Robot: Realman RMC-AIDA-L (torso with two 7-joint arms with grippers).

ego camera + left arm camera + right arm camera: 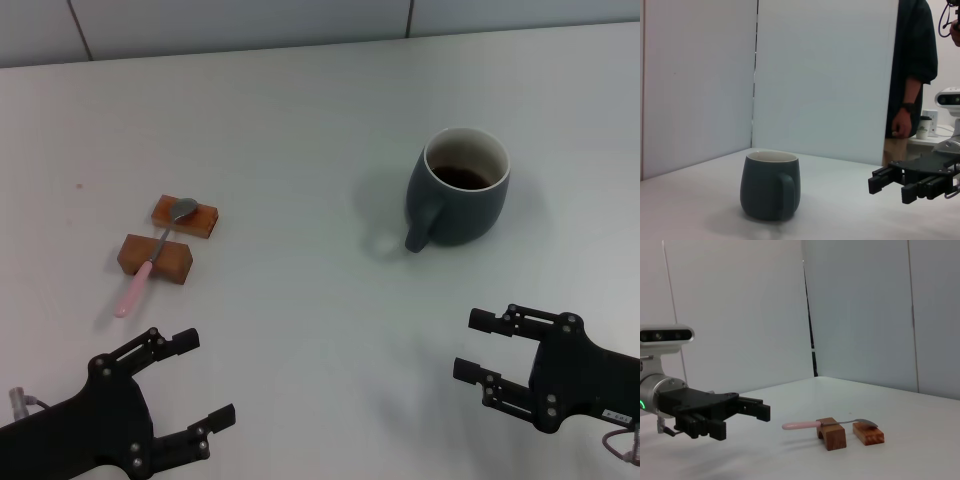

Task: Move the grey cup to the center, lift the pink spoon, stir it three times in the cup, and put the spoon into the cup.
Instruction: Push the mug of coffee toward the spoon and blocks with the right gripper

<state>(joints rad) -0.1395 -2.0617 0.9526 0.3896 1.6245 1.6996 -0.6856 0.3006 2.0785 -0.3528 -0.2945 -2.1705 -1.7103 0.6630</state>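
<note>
The grey cup [458,187] stands upright at the right of the table, dark liquid inside, its handle toward me; it also shows in the left wrist view [770,185]. The pink spoon [152,262] lies across two brown wooden blocks [155,258] at the left, its metal bowl on the farther block; it also shows in the right wrist view [825,423]. My left gripper [195,385] is open and empty near the front edge, in front of the spoon. My right gripper [470,345] is open and empty in front of the cup.
The white table [300,130] meets a pale wall at the back. A person in dark clothes [912,75] stands beyond the table's right side in the left wrist view.
</note>
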